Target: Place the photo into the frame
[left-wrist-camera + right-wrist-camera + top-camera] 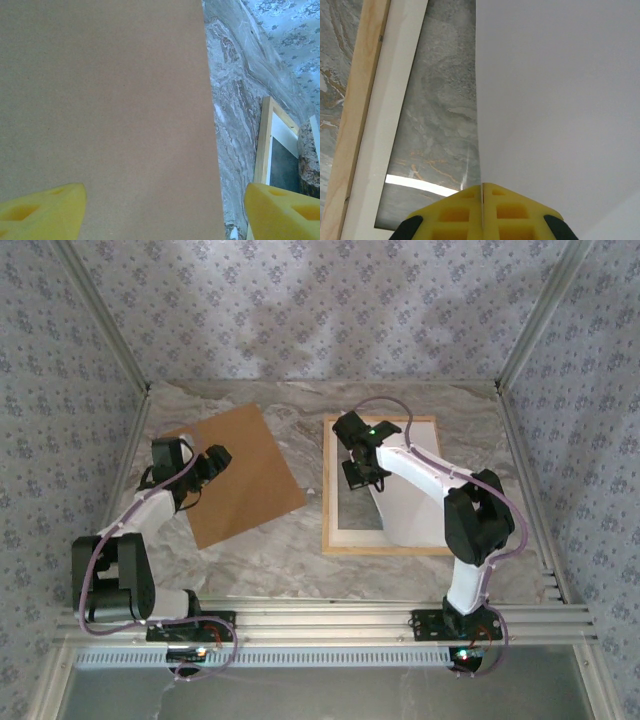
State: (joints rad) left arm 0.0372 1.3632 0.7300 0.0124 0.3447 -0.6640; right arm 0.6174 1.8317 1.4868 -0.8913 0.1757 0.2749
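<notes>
The left gripper [164,196] hangs released, fingers spread, over the brown backing board [235,475] lying on the marble worktop [300,545]. Right of it the frame [328,490] lies flat with a cream mat [385,125] inside. The right gripper [481,200] is clenched on the edge of the photo [560,100], whose white side covers the frame's right half.

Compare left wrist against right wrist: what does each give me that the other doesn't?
Left wrist: the brown backing board beneath the open left gripper. Right wrist: the photo, white side showing, its edge pinched in the shut right gripper. Shared: the frame's tan rail, the white mat inside it and the marble table.
</notes>
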